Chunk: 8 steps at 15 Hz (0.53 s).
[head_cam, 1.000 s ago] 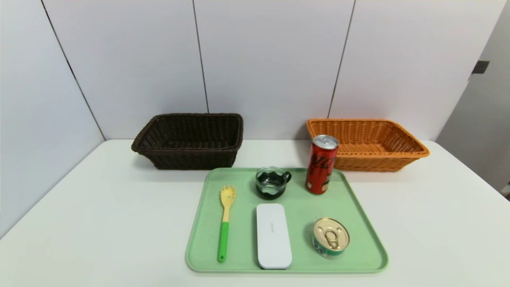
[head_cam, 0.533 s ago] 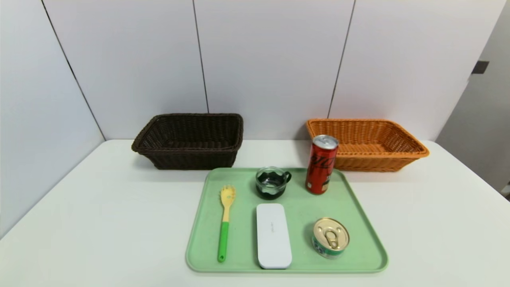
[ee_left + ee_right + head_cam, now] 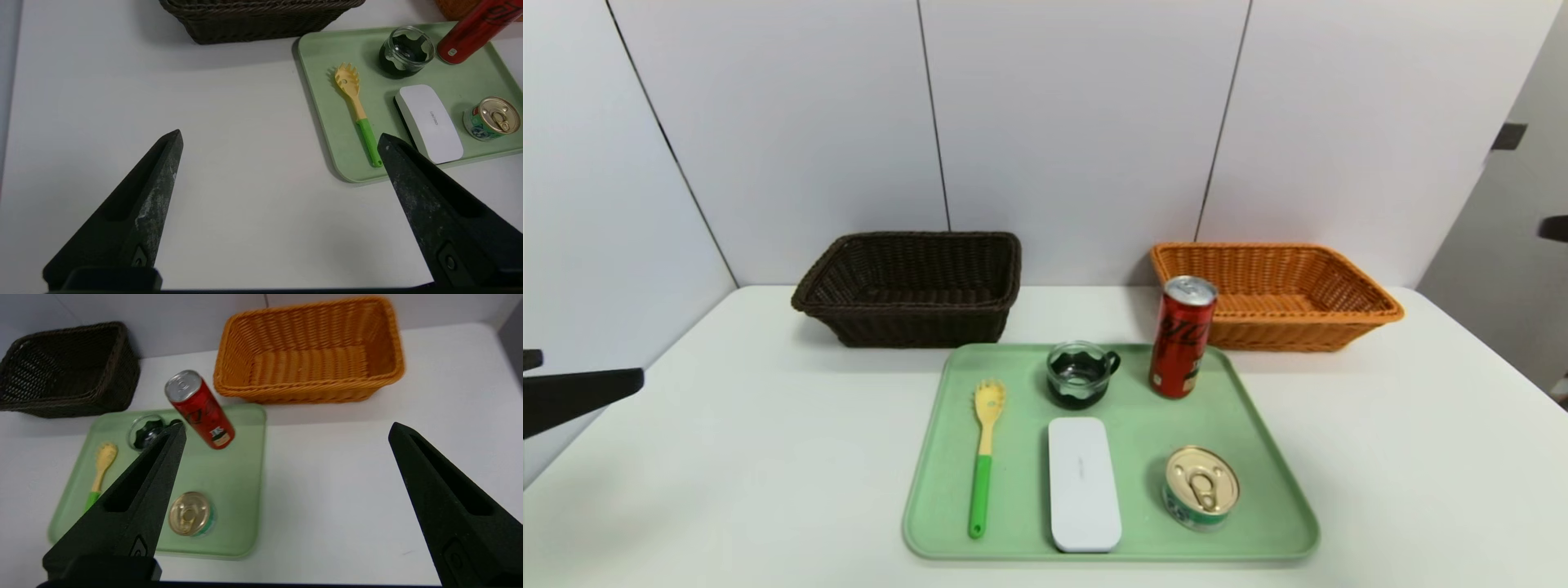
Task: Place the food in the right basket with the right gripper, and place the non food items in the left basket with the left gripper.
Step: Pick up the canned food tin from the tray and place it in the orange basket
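Sorting appears not yet begun: spread wide and empty, left gripper (image 3: pixel 280 138) and right gripper (image 3: pixel 287 426) are held clear of all five unsorted items (image 3: pixel 1083 483), which lie beyond the claws on the tray (image 3: pixel 1111 559).

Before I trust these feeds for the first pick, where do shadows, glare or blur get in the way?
Head view: pale glare washes out the table; the claw tip at the right edge is blurred. Left wrist view: soft shadows beside the tray and below the dark basket; lettering on the white case reads fairly crisply. Right wrist view: spoon looks soft.
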Tool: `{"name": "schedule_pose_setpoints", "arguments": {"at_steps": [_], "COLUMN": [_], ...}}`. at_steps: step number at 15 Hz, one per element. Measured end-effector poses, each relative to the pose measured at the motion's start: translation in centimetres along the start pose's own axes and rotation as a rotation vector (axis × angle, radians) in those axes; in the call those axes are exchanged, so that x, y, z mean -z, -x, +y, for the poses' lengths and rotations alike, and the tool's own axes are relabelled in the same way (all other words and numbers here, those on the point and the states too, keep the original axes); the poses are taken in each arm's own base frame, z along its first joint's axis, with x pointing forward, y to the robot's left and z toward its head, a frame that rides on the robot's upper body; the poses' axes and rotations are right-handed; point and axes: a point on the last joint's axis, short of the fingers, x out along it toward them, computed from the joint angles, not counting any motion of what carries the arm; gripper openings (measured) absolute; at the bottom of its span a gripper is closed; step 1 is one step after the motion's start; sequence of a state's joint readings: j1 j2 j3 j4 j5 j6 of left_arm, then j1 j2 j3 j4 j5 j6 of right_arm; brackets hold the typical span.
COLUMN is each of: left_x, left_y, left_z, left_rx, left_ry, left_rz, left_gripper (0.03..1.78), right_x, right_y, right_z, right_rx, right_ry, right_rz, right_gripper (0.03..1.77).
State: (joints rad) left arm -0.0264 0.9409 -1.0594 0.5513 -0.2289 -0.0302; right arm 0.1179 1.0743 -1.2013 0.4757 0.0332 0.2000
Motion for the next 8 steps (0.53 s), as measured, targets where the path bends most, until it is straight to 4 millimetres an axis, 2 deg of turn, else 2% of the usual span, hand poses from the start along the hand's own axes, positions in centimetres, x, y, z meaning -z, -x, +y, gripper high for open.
{"name": "schedule_pose_setpoints", "arguments": {"at_steps": [3,5,8], "left_x": [-2.2,-2.7,-2.7], "left_y": [-3.7,-5.5,-7.3], "left_z": [-0.1,-0.9,-2.1], "left_rx": [0.017,0.014,-0.026], "left_ry": [0.139,0.186,0.139], "left_rz": [0.145,0.212,0.253], "left_gripper": [1.69,1.69,1.69], "right_x": [-0.3,0.9,3.4], "right_y": [-4.2,-6.0,-7.7], "right_z": [2.9,5.0,7.3], "right_rx": [-0.1,-0.126,-0.115], "right_ry": [-0.088,-0.137,-0.109], "right_rz": [0.242,0.413,0.638], "right_gripper": [1.71,1.71,1.71]}}
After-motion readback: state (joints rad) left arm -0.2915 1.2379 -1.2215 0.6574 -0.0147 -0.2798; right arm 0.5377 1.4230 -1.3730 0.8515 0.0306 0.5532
